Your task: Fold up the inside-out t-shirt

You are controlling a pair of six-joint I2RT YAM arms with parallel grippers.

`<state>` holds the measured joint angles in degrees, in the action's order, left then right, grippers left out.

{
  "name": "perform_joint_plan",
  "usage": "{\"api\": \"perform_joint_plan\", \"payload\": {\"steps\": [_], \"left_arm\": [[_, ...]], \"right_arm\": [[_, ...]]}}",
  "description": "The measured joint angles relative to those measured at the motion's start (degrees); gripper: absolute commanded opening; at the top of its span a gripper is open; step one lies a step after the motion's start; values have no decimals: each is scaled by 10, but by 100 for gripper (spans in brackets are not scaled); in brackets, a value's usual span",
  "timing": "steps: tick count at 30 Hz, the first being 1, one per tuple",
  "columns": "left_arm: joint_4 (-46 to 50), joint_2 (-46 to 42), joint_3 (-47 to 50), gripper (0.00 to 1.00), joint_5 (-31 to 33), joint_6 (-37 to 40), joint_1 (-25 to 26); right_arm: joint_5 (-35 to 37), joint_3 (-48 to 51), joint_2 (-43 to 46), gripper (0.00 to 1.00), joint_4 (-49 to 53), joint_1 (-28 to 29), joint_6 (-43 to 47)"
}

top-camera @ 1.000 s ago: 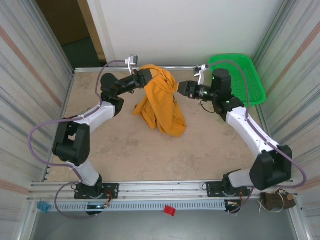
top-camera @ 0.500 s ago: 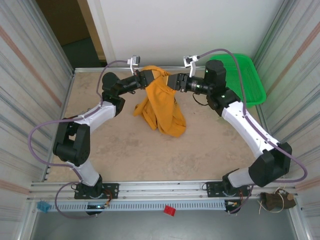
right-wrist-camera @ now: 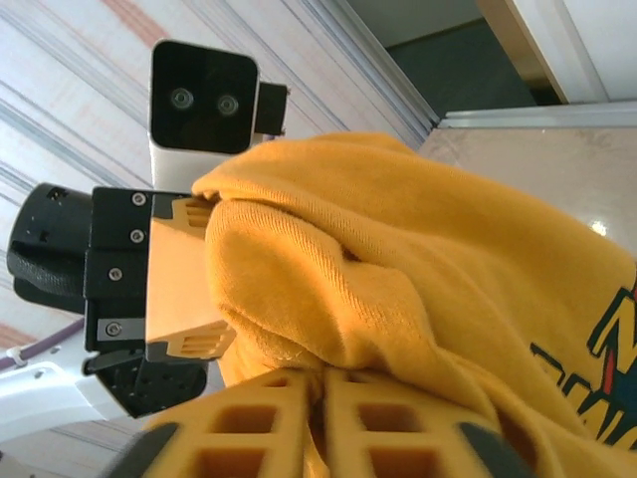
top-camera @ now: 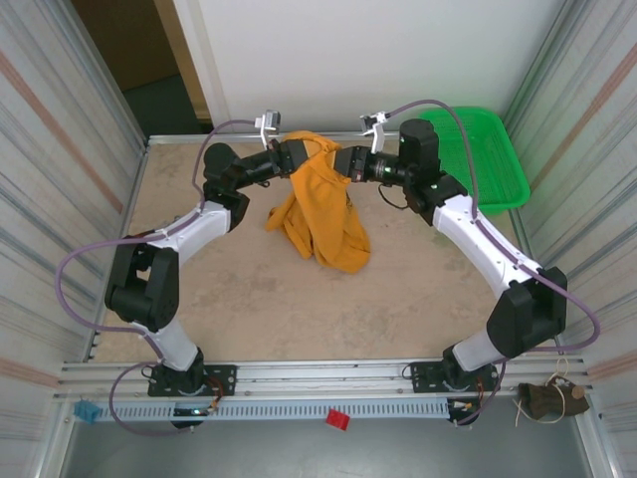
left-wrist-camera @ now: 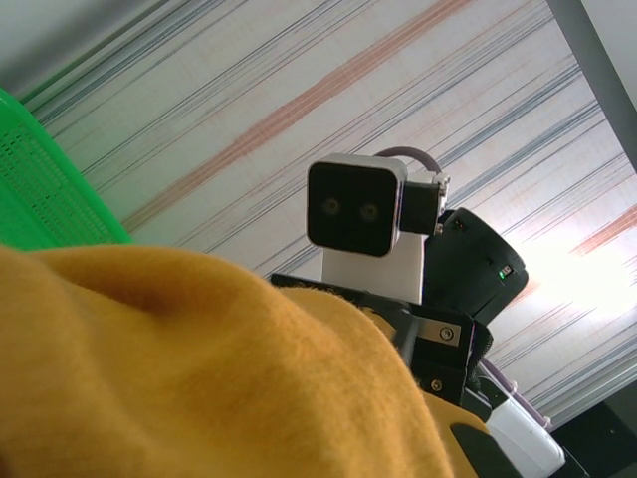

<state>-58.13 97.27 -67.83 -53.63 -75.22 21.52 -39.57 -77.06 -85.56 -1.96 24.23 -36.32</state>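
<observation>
Table (top-camera: 249, 309) has a sandy top, and the mustard t-shirt (top-camera: 323, 219) hangs bunched near the far middle, its top lifted and its bottom heaped on the surface. Far right corner holds the green basket (top-camera: 488, 159), apart from the t-shirt. Up top the left gripper (top-camera: 296, 156) is pinched tight on the raised fabric, and the right gripper (top-camera: 343, 162) is clamped on the same bunch just beside it

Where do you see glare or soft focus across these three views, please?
Top external: even, diffuse light, sharp throughout. Left wrist: the striped wall panel blows out to white at the right, and the mustard-yellow cotton t-shirt, close to the lens, looks soft. Right wrist: one small glare spot on the beige table at the far right, while the shirt's weave is crisp.
</observation>
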Motion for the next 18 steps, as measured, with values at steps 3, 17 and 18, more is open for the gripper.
{"api": "perform_joint_plan", "payload": {"steps": [3,17,18], "left_arm": [[3,-1,0,0,0,4,1],[297,-123,31,72,45,278,9],[314,-126,35,72,54,299,19]], "right_arm": [[-15,-1,0,0,-2,-7,-7],[-38,-38,39,0,-4,-34,-25],[-38,-42,39,0,-7,-33,-27]]}}
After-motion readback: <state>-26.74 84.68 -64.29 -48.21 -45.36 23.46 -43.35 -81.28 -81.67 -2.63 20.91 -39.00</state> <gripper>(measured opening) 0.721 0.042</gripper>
